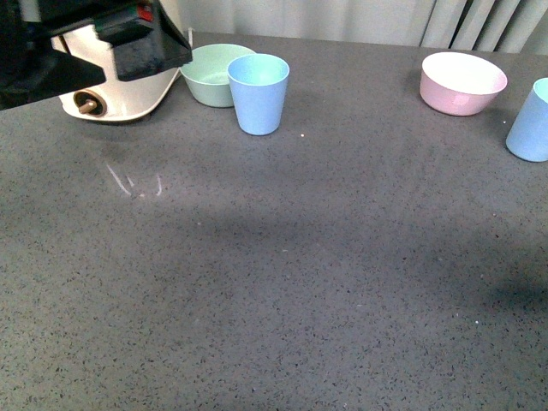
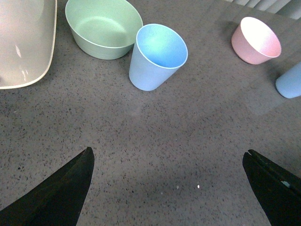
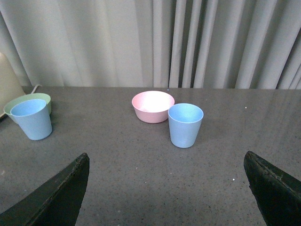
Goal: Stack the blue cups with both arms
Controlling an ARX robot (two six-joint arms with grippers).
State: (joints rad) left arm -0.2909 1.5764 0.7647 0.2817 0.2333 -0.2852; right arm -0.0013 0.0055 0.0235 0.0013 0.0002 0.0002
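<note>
Left wrist view showed the left claw spread wide and empty, a blue cup upright straight ahead of it, beside the green bowl. The right claw gaped likewise, the second blue cup ahead; each seemed lined up for grasping.

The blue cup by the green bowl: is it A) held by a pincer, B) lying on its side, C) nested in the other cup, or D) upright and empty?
D: the blue cup stands upright beside the mint-green bowl, its inside visibly empty.
</note>
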